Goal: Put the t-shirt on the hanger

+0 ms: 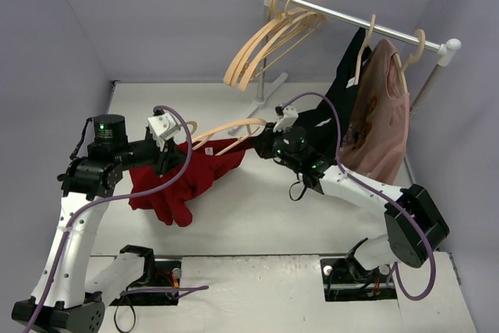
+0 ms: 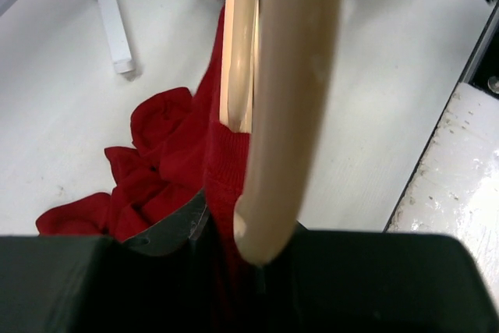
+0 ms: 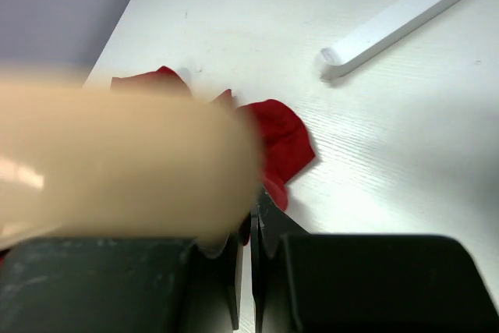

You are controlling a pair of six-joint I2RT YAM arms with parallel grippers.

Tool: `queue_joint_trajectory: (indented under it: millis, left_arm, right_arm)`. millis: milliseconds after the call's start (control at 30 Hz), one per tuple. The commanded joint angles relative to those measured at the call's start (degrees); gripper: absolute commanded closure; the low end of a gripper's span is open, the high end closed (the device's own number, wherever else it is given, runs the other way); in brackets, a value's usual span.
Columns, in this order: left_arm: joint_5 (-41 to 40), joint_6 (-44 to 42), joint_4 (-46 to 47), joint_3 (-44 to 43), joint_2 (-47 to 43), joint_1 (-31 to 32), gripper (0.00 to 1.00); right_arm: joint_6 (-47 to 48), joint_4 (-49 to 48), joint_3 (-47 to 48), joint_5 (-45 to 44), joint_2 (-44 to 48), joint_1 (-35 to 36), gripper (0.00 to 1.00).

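We are seeing the left tool (image 1: 166, 157) pinching the t-shirt (image 1: 187, 181) narrowly beside the hanger (image 1: 230, 126) end, left of centre; the right tool (image 1: 263, 144) is clamping its stretched edge at centre.

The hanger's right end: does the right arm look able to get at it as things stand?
Probably yes: the right gripper sits shut right beside that end of the hanger, and nothing seems to lie between them. It would have to open first.
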State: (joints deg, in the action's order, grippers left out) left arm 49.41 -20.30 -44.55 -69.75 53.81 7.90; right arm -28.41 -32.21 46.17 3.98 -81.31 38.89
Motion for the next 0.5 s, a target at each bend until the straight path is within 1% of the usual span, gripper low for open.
queue_joint_trajectory:
  millis: [0, 200, 267, 333, 467]
  left_arm:
    - [2.55, -4.48, 2.28, 0.59, -2.28, 0.02, 1.00]
    - [-3.45, -5.63, 2.19, 1.51, -3.27, 0.10, 1.00]
    - [-5.28, -6.38, 1.53, 1.59, -3.31, 0.14, 1.00]
    - [-5.12, -7.55, 1.23, 1.90, -3.61, 0.18, 1.00]
    - [-3.85, -8.74, 1.28, 3.74, -3.53, 0.12, 1.00]
  right_arm:
    - [2.57, 2.64, 4.19, 2.83, 1.97, -4.43, 1.00]
    - [4.46, 6.33, 6.87, 4.07, 2.34, -8.05, 1.00]
    - [4.72, 7.11, 7.18, 5.11, 3.04, -10.32, 1.00]
    - [5.29, 8.28, 7.61, 5.59, 3.52, -12.92, 1.00]
    - [5.26, 9.12, 9.02, 7.86, 2.95, -15.53, 1.00]
